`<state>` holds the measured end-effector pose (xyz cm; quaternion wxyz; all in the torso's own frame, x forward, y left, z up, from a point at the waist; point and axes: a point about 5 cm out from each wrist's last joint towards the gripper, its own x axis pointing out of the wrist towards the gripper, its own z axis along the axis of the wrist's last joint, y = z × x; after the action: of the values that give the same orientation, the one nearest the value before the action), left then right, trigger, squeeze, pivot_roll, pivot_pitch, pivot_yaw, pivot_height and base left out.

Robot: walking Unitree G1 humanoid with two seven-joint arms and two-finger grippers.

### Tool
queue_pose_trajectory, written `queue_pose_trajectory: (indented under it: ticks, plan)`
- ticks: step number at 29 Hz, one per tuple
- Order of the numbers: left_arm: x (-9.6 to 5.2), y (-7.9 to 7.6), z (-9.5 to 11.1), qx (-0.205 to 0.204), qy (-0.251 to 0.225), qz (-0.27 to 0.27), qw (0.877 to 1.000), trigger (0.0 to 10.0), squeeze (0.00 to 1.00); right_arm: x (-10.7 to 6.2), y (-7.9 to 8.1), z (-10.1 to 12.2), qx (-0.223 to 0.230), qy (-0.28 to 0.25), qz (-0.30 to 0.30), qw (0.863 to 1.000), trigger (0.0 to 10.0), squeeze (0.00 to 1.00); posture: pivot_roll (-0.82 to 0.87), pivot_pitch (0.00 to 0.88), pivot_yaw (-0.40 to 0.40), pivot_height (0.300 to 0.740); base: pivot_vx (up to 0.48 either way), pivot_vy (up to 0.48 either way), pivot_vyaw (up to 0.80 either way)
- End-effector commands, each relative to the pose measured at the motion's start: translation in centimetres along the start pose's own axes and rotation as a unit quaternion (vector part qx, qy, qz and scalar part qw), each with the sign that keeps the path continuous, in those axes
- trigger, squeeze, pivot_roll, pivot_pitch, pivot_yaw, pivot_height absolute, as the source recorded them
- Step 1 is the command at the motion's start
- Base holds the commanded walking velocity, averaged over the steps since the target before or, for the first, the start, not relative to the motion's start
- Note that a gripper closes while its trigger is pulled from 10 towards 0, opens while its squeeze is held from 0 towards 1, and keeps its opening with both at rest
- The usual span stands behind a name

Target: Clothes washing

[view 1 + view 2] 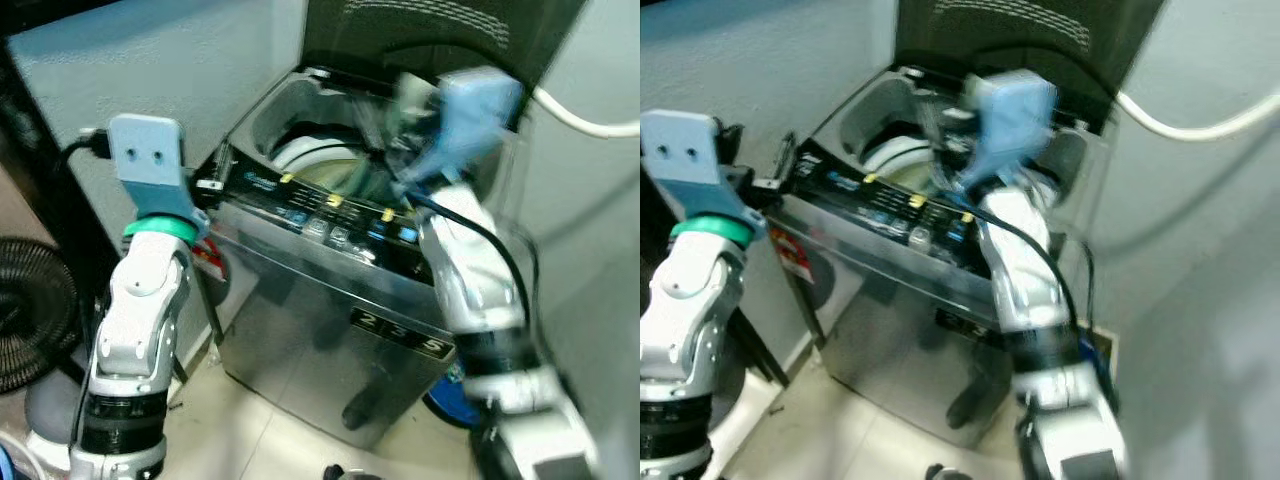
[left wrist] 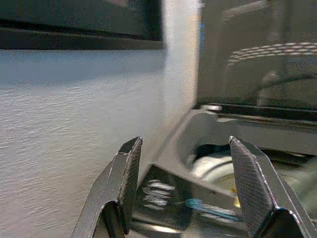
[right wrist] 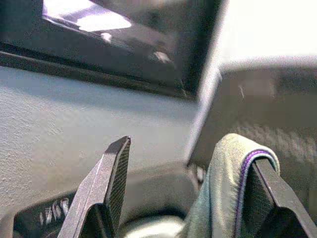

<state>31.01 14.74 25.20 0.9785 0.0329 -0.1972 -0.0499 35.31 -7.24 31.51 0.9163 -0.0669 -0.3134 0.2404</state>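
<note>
Right gripper [image 3: 188,198] sits over the open silver top-loading washing machine [image 1: 330,330], fingers spread, with a grey-green purple-edged cloth [image 3: 225,193] draped on one finger, probably about to drop into the drum. Left gripper [image 2: 190,193] hangs spread and empty beside the washer, likely keeping clear

This looked like a cramped laundry corner of a home. A top-loading washing machine [image 1: 330,310] stood at twelve o'clock with its lid [image 1: 440,30] raised against grey walls [image 1: 150,70], on a pale tiled floor [image 1: 240,430]. A black floor fan [image 1: 30,310] sat at nine o'clock, and a white hose [image 1: 590,120] ran along the wall at two o'clock
</note>
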Motion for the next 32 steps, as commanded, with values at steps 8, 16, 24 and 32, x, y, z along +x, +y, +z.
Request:
queue_pose_trajectory:
  ticks: [8,16,24,32]
  plan:
    - [-0.7,-0.3,-0.5,0.005,0.011,-0.005,1.000,10.0,0.00,2.0,1.8,-3.3,-0.106,0.118,0.086,0.984,10.0,0.00,0.06,0.000,-0.036,0.740,0.000,0.000,0.00]
    - [-0.5,-0.4,-0.8,0.006,0.018,-0.014,1.000,10.0,0.00,1.1,-0.1,-5.1,-0.134,0.182,0.085,0.970,10.0,0.00,0.04,0.000,-0.022,0.740,0.000,0.000,0.00]
    - [-0.5,-0.9,-0.7,-0.002,0.014,-0.013,1.000,10.0,0.00,4.4,-5.3,-1.5,-0.361,0.143,-0.120,0.914,10.0,0.00,0.05,0.000,-0.031,0.740,0.000,0.000,0.00]
    - [-0.7,-0.2,-0.6,0.003,0.014,-0.006,1.000,10.0,0.00,1.7,-5.3,-4.6,-0.394,0.248,0.153,0.872,10.0,0.00,0.06,0.000,-0.031,0.740,0.000,0.000,0.00]
